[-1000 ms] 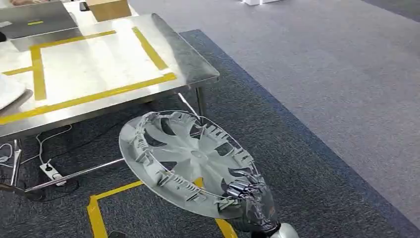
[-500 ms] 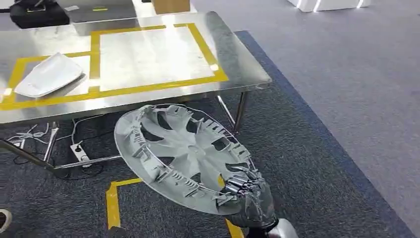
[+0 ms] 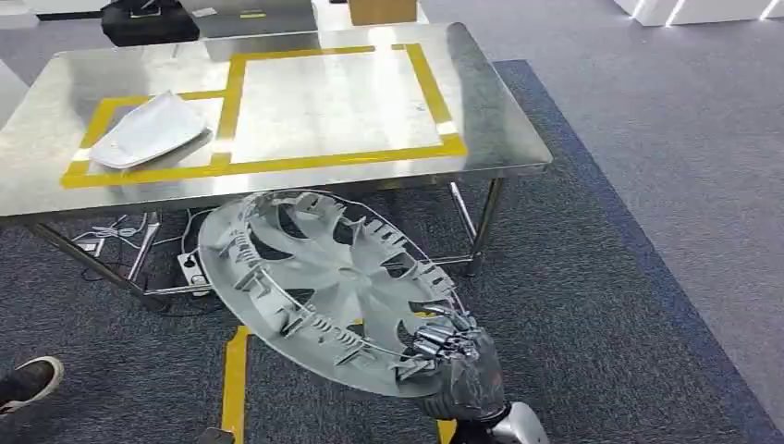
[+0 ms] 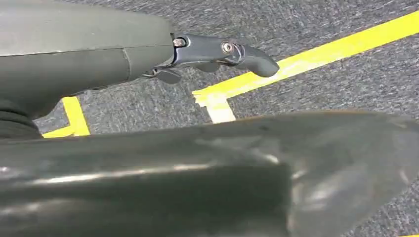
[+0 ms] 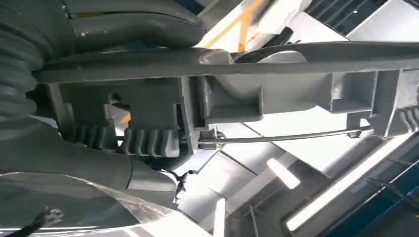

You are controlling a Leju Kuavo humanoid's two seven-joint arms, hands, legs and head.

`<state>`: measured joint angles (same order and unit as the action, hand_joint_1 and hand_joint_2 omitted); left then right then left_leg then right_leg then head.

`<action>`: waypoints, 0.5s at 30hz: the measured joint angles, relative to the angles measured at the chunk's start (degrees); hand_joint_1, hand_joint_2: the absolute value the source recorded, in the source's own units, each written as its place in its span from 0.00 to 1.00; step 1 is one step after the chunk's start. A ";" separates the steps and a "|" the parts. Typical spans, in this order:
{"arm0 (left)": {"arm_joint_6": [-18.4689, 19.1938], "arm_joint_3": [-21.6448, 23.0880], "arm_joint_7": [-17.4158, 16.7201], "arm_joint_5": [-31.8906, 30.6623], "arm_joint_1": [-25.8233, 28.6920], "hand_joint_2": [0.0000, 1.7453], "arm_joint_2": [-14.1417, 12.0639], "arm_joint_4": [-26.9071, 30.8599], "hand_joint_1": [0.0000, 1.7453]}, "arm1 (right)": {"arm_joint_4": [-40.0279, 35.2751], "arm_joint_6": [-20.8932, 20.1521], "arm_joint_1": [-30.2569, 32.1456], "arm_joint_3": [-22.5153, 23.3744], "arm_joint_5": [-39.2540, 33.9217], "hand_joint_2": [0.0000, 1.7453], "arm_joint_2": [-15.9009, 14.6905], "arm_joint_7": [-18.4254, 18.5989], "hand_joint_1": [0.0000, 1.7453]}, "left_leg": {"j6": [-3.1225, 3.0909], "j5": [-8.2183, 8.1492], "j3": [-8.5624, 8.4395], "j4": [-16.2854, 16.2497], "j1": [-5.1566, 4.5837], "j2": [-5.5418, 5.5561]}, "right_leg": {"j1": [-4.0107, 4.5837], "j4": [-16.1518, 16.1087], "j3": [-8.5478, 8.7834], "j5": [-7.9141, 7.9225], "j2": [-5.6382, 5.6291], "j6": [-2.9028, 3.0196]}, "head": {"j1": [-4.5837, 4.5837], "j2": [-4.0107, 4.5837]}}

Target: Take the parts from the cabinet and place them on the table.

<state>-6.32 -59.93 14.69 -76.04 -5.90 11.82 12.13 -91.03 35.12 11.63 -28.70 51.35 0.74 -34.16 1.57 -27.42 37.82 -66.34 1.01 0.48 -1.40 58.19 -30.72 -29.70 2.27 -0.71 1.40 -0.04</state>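
Note:
A silver hubcap (image 3: 324, 287) hangs tilted in front of me, its ribbed inner side up, below the near edge of the steel table (image 3: 499, 139). My right hand (image 3: 462, 370) grips its rim at the lower right. In the right wrist view the hubcap's rim and clips (image 5: 276, 94) lie right against that hand (image 5: 99, 128). A white curved part (image 3: 153, 129) rests in the left yellow-taped square on the table. My left hand (image 4: 222, 52) hangs over the carpet with a dark finger stretched out and nothing in it.
The right taped rectangle (image 3: 333, 102) on the table holds nothing. A black bag (image 3: 148, 18) and a cardboard box (image 3: 381, 9) stand at the far edge. Cables and a power strip (image 3: 189, 268) lie under the table. A person's shoe (image 3: 28, 379) is at left. Yellow tape (image 3: 233, 379) marks the carpet.
The whole picture has shifted: my view has turned, bringing the table more squarely ahead and the white part nearer the middle. The hubcap stays gripped in my right hand.

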 joint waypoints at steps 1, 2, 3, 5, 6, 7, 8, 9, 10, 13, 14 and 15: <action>0.07 0.00 0.11 0.02 0.00 0.00 -0.09 0.00 0.00 | -0.02 0.00 -0.12 -0.04 -0.44 1.00 0.07 -0.26 1.00 | -0.16 2.02 -2.58 5.08 0.01 -0.40 | -0.02 0.00 0.27 -0.24 0.08 -0.23 | -0.04 0.00; 0.15 0.00 0.11 0.04 -0.10 0.00 -0.09 0.00 0.00 | -0.05 0.00 -0.28 -0.04 -0.55 1.00 0.13 -0.42 1.00 | -0.32 0.69 -3.47 6.38 -0.44 -0.66 | 0.41 0.07 0.19 -0.43 0.13 -0.58 | -0.13 0.00; 0.18 0.00 0.20 0.07 -0.21 0.00 -0.09 0.00 0.00 | -0.07 0.00 -0.42 -0.07 -0.68 1.00 0.13 -0.53 1.00 | -0.86 0.49 -3.53 6.93 -0.45 -0.67 | 0.41 0.18 0.00 -0.45 0.00 -0.93 | -0.11 0.00; 0.33 0.00 0.20 0.07 0.02 0.00 -0.17 0.00 0.00 | -0.07 0.00 -0.46 -0.15 -0.86 1.00 0.22 -0.57 1.00 | -1.54 0.27 -3.32 6.85 -0.72 -0.57 | 0.26 -0.27 0.21 -0.37 0.13 -1.63 | 0.02 0.00; 0.35 0.00 0.20 0.07 0.05 0.00 -0.20 0.00 0.00 | -0.07 0.00 -0.47 -0.24 -0.86 1.00 0.22 -0.57 1.00 | -2.00 0.36 -3.48 7.22 -0.63 -0.44 | 0.27 -0.48 0.51 -0.50 0.23 -2.13 | -0.04 0.00; 0.35 0.00 0.22 0.07 0.10 0.00 -0.15 0.00 0.00 | -0.11 0.00 -0.45 -0.29 -0.88 1.00 0.22 -0.57 1.00 | -2.51 0.59 -3.98 7.77 -0.25 -0.43 | 0.10 0.07 0.12 -1.09 -0.40 -2.51 | 0.11 0.00; 0.35 0.00 0.22 0.07 0.00 0.00 -0.15 0.00 0.00 | -0.13 0.00 -0.50 -0.29 -0.90 1.00 0.22 -0.57 1.00 | -2.94 0.51 -4.13 7.82 -0.25 -0.37 | 0.15 2.19 -0.92 -2.41 -1.14 -2.42 | 0.28 0.00; 0.35 0.00 0.22 0.07 -0.14 0.00 -0.15 0.00 0.00 | -0.13 0.00 -0.53 -0.31 -0.92 1.00 0.22 -0.59 1.00 | -3.30 0.37 -4.13 7.82 -0.28 -0.32 | 0.18 6.51 -3.19 -4.40 -1.61 -2.37 | 0.48 0.00; 0.35 0.00 0.22 0.07 -0.15 0.00 -0.15 0.00 0.00 | -0.13 0.00 -0.51 -0.31 -0.94 1.00 0.22 -0.66 1.00 | -3.46 0.27 -4.19 7.82 -0.40 -0.28 | 0.19 11.67 -6.02 -6.38 -1.94 -2.41 | 0.48 0.00; 0.35 0.00 0.22 0.07 -0.05 0.00 -0.17 0.00 0.00 | -0.11 0.00 -0.34 -0.31 -0.97 1.00 0.22 -0.70 1.00 | -3.74 -0.15 -4.64 7.80 -0.68 0.11 | 0.27 17.39 -10.56 -5.77 -2.07 -2.26 | 0.44 0.00; 0.35 0.00 0.22 0.09 -0.05 0.00 -0.17 0.00 0.00 | -0.11 0.00 -0.33 -0.31 -0.99 1.00 0.22 -0.70 1.00 | -3.66 -0.35 -4.96 7.80 -0.72 0.36 | 0.29 14.43 -9.61 -3.18 -2.08 -2.10 | 0.50 0.00; 0.35 0.00 0.22 0.09 -0.06 0.00 -0.15 0.00 0.00 | -0.11 0.00 -0.34 -0.31 -0.99 1.00 0.22 -0.70 1.00 | -3.56 -0.62 -5.44 7.80 -0.77 0.57 | 0.34 9.48 -7.58 0.06 -2.11 -1.74 | 0.48 0.00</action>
<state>-5.97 -59.93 14.91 -75.95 -5.96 11.67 12.13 -91.14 35.12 11.29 -29.00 50.36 0.96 -34.86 -1.99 -28.04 32.38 -58.54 0.24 1.05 -1.06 67.67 -38.29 -29.64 0.16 -2.45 1.88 -0.04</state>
